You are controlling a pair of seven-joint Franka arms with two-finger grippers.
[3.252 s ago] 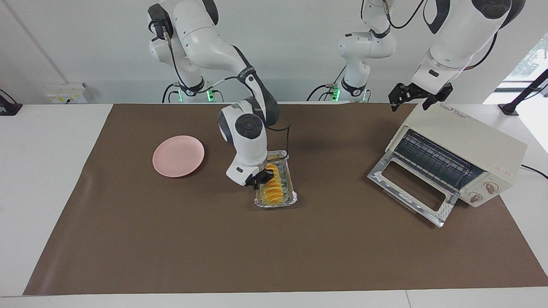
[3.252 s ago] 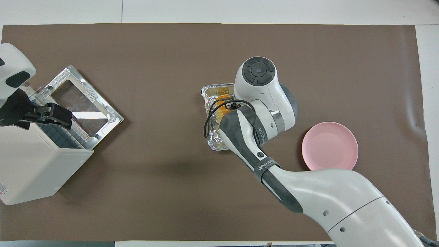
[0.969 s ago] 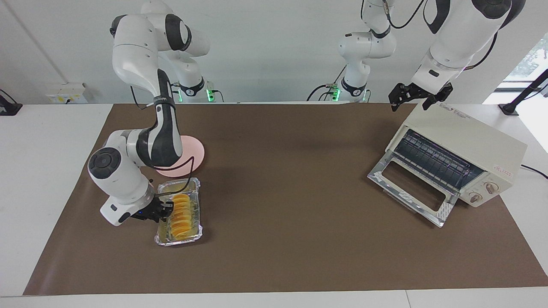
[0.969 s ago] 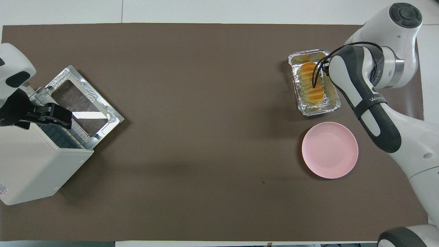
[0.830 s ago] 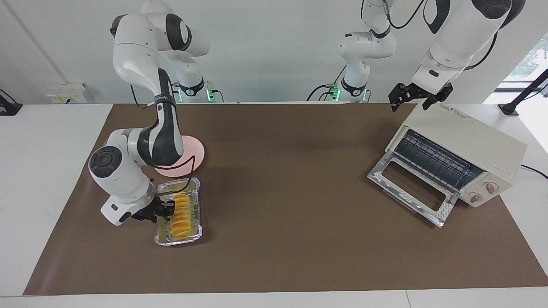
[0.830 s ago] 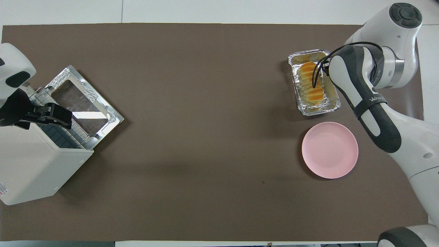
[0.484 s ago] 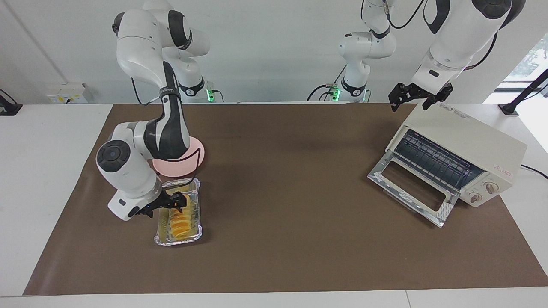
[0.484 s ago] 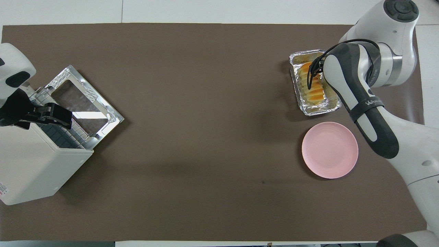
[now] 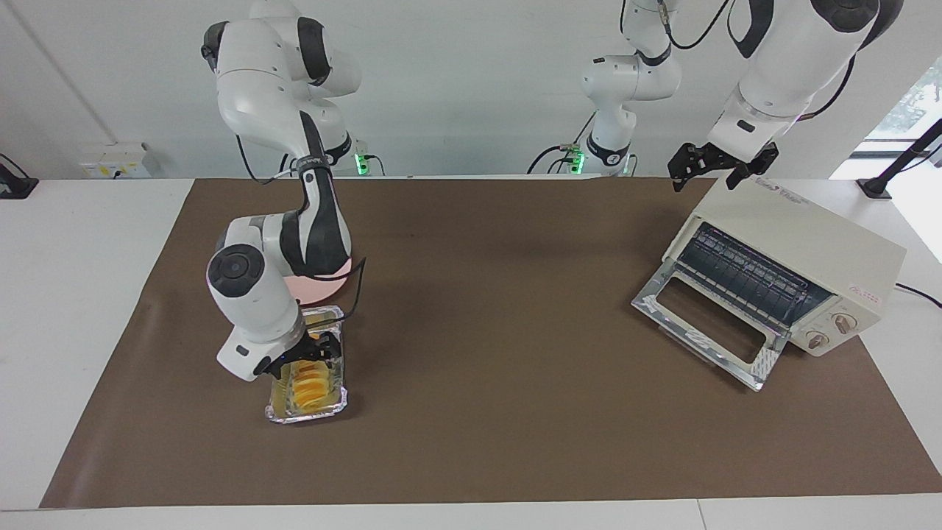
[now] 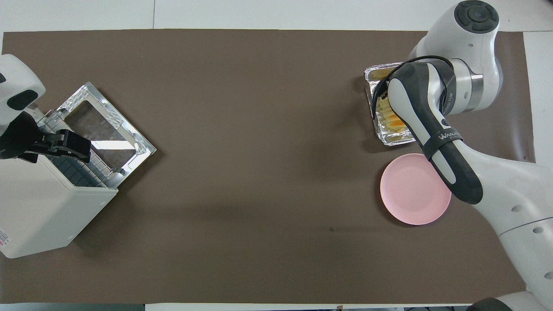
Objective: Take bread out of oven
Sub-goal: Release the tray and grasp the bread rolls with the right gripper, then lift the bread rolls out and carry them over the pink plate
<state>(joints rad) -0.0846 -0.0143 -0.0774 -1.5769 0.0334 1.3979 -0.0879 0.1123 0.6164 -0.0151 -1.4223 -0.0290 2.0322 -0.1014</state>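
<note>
Since the bread is already out of the oven in its foil tray, sitting right beneath our right gripper, we're guessing plating comes next. That gripper's hanging wide open, gripping nothing. Our left gripper is waiting open over the oven's top, also holding nothing.

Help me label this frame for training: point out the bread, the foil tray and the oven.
bread [image 9: 312,390], facing view, on its ridged yellow top.
foil tray [image 10: 395,138], overhead view, on its crinkled rim nearest the robots.
oven [image 9: 798,228], facing view, on its cream top panel.
</note>
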